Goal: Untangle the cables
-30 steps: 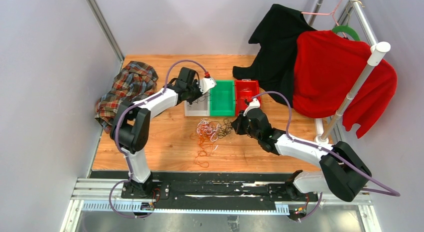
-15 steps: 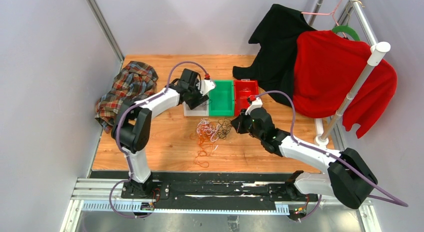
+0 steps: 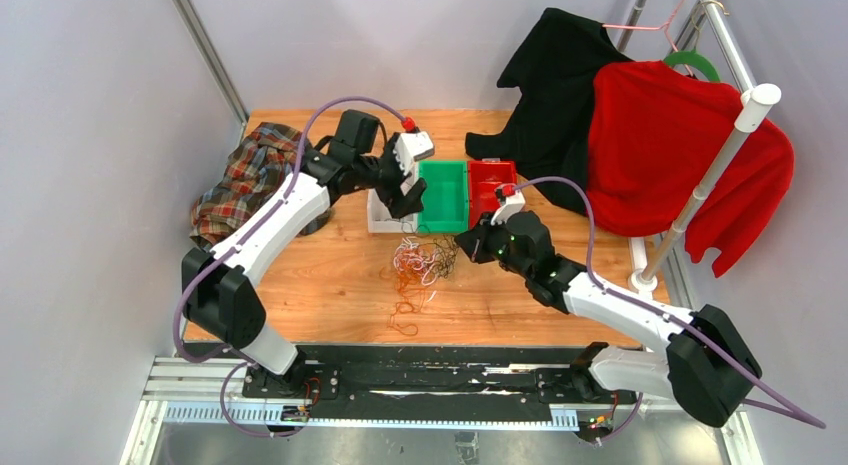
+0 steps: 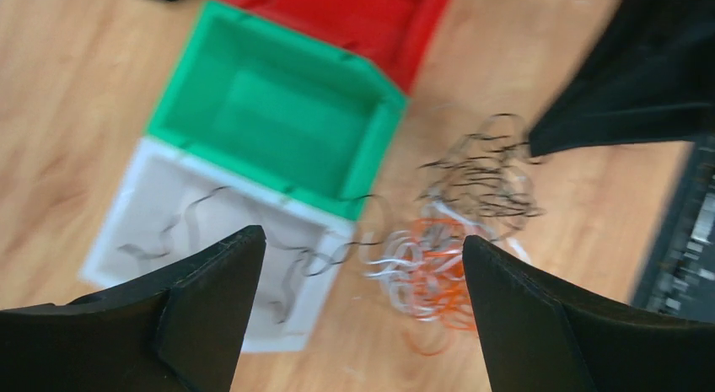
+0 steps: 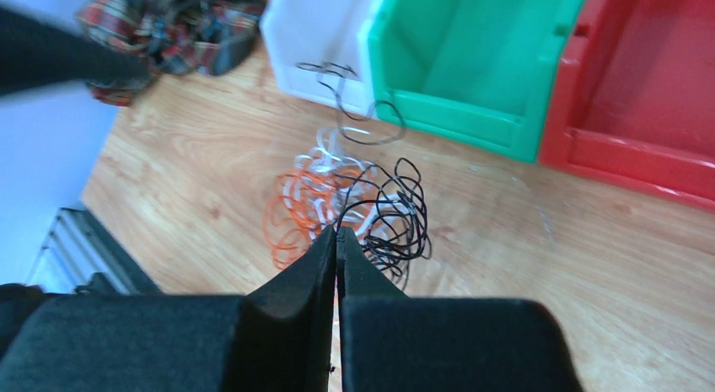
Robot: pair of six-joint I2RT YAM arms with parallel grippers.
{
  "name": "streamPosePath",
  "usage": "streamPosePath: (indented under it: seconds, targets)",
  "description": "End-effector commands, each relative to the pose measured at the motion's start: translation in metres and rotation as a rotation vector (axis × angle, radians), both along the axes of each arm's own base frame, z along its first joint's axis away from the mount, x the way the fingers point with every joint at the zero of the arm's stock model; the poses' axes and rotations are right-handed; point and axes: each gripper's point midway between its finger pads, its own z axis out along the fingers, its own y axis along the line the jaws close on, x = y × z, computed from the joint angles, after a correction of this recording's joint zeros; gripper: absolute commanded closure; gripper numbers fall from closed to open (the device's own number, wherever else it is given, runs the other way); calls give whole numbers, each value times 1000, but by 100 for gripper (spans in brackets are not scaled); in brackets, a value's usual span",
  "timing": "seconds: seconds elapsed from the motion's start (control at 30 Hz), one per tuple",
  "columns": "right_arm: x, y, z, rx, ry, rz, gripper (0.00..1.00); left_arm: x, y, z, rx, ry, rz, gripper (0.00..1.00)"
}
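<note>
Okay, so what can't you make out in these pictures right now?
Right wrist view: the right hand is closed; its own fingers hide whether a black cable is pinched.
Left wrist view: motion blur; the strand in the white bin has no clear end.
Top view: the tangle is too small to trace crossings.

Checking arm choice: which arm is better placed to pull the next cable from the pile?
Right. The right gripper sits closed at the black cables at the edge of the pile; the left gripper hangs open over the white bin, farther from it.
</note>
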Motion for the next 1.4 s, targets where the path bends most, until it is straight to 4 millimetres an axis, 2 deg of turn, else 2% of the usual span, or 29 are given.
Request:
streamPosePath:
  seconds: [0.0,0.2,0.27,0.4,0.6,0.77,0.97,1.0,1.1,1.17,1.37]
  targets:
    - [-3,20,63,176,-89,85,99,-69,-29,2,-127,182,-209,9]
    - [-21,37,112,338,-165,214,99,-95,-29,4,-138,232,-314,12]
    - [-25,41,122,370,-173,246,99,-104,-28,8,-152,235,-355,14]
    - [-30,45,136,416,-178,277,99,-115,-28,15,-175,236,-378,19]
    - [-36,57,145,452,-154,349,99,-115,-24,19,-158,199,-368,40]
    - [-42,65,160,515,-157,407,99,-125,-24,16,-167,218,-410,40]
    - [-43,58,176,527,-191,383,99,-133,-17,2,-141,239,-390,50]
    - [-44,57,179,534,-196,384,99,-134,-17,2,-142,247,-386,55]
    - [-46,56,183,539,-203,386,99,-133,-18,8,-163,270,-348,84]
    - [-45,54,182,530,-201,372,99,-132,-18,15,-173,276,-318,97]
    - [-38,40,175,458,-224,291,99,-122,-13,46,-188,263,-173,99]
